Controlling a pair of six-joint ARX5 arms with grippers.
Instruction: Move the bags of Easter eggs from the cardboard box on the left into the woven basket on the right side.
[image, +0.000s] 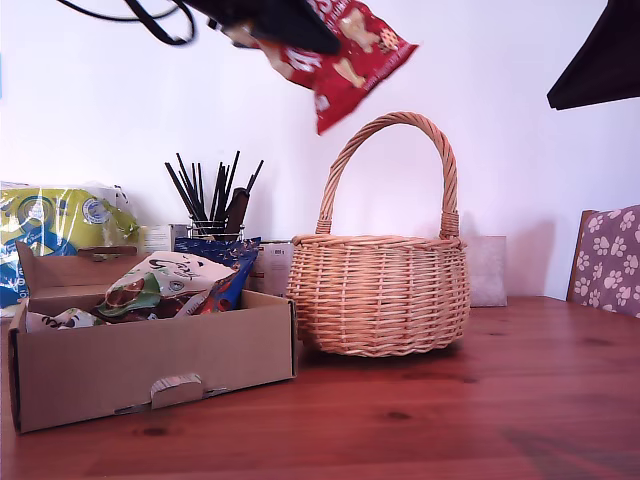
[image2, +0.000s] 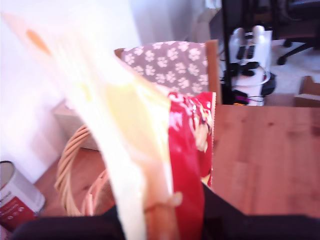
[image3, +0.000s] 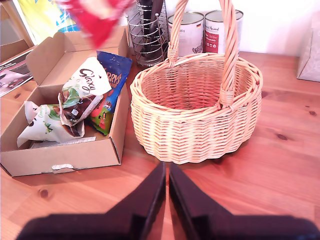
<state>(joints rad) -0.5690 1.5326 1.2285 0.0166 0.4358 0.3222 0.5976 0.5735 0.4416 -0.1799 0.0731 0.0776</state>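
1. While my first tool (image: 262, 25) hangs high at the top of the exterior view, it pinches a red sweet bag (image: 352, 58) that dangles tilted above and just to that view's left of the woven basket's handle (image: 392, 160).
2. My second tool (image3: 166, 195) hovers low over the bench (image3: 280, 165) in front of the woven basket (image3: 195, 125), its fingers pressed nearly together on nothing.
3. Three bags lie in the cardboard box (image3: 67, 162): two white ones with green and brown (image3: 70, 100), and a dark blue one (image3: 112, 80).
4. One basket stands just beside the box; I cannot tell whether they touch. Its inside shows bare weave.
5. Two tins (image3: 202, 30) and a wire holder of dark sticks (image3: 147, 37) stand behind the basket.
6. Bare bench lies on the exterior view's right of the basket.
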